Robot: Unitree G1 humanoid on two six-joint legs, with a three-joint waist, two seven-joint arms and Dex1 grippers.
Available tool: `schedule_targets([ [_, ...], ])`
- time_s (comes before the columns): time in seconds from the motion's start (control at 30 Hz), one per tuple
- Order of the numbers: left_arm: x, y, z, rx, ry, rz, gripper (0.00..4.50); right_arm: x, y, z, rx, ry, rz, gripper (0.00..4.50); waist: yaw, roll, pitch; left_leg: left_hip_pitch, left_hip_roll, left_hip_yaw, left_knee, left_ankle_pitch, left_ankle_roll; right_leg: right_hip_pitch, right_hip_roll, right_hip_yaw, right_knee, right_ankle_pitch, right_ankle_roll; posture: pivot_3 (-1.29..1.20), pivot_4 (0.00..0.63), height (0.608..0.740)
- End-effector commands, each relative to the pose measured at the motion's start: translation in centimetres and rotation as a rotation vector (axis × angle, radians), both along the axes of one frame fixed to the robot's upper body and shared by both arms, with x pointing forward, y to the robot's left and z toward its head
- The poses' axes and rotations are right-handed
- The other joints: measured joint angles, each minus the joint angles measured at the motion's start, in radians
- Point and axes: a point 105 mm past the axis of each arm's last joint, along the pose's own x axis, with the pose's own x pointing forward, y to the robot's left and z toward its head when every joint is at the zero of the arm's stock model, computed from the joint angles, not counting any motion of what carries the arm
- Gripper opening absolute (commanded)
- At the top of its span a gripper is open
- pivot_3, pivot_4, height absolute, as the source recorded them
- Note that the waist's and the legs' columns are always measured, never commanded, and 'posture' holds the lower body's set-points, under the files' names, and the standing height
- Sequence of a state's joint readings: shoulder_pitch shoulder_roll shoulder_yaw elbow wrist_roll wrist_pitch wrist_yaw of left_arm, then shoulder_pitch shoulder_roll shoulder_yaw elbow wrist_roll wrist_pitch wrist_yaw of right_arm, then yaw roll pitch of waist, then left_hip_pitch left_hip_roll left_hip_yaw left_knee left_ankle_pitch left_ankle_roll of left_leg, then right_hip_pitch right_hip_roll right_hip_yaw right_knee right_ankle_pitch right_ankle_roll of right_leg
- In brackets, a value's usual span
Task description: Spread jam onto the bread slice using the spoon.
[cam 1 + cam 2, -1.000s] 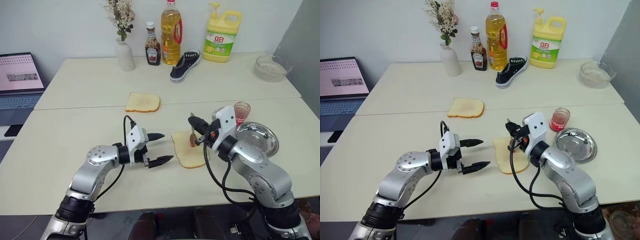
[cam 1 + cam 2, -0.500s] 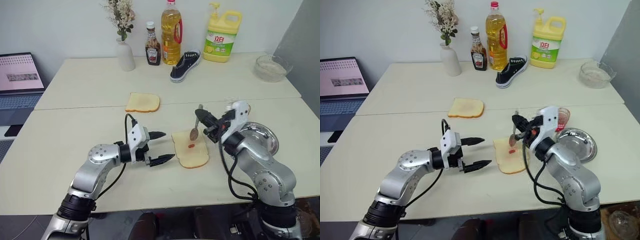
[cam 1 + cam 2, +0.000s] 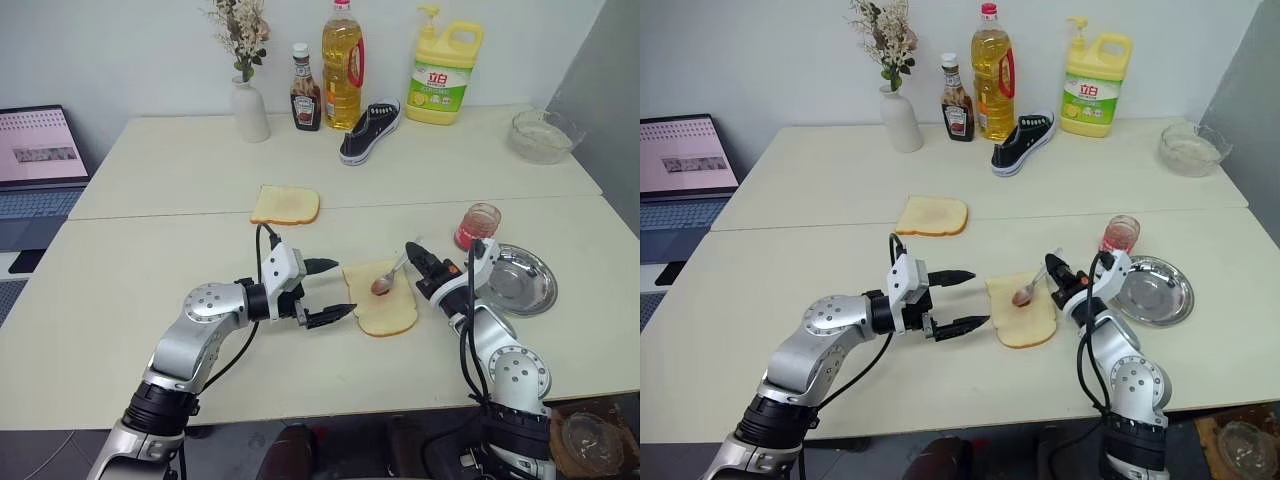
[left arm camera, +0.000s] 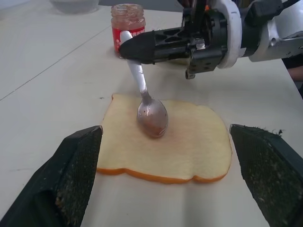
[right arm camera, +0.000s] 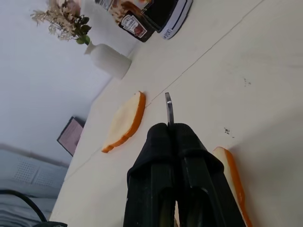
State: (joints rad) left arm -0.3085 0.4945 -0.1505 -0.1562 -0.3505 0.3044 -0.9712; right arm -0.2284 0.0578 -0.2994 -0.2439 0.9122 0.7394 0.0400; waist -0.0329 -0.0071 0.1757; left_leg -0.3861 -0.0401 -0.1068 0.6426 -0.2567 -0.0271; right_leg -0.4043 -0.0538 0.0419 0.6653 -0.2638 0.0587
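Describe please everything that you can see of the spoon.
The spoon is small, of shiny silver metal, with a thin handle and an oval bowl. The right claw is shut on the handle's end. The spoon slants down toward the bread slice, and its bowl, smeared with reddish jam, rests on the slice's pale middle, hollow side down as it looks.

Two pale cream tables [image 3: 150, 190] stand pushed together against a plain white wall [image 3: 130, 50]; a grey panel [image 3: 600, 90] rises at the right, evenly lit
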Motion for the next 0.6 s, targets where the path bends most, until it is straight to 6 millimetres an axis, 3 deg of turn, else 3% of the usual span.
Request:
schedule_targets([
  [0.03,-0.2,-0.7,1.0,-0.016,-0.031,-0.022,4.50,0.3,0.1,0.8,0.040,-0.033,-0.003,0.03,0.000,0.000,0.000,0.000,0.000,0.000,0.000,0.000,0.000,0.000,0.000,0.000,0.000,0.000,0.000,0.00,0.150,0.740],
  [0.3,-0.3,-0.8,1.4,-0.016,-0.033,-0.022,4.50,-0.3,-1.6,-2.2,-0.057,0.030,-0.028,0.03,0.000,0.000,0.000,0.000,0.000,0.000,0.000,0.000,0.000,0.000,0.000,0.000,0.000,0.000,0.000,0.00,0.150,0.740],
  [0.6,-0.3,-1.0,1.5,-0.015,-0.033,-0.030,4.50,-2.6,-3.0,-2.7,-0.082,0.048,-0.026,0.03,0.003,0.000,0.000,0.000,0.000,0.000,0.000,0.000,0.000,0.001,0.000,0.000,0.000,0.000,0.000,0.00,0.150,0.740],
])
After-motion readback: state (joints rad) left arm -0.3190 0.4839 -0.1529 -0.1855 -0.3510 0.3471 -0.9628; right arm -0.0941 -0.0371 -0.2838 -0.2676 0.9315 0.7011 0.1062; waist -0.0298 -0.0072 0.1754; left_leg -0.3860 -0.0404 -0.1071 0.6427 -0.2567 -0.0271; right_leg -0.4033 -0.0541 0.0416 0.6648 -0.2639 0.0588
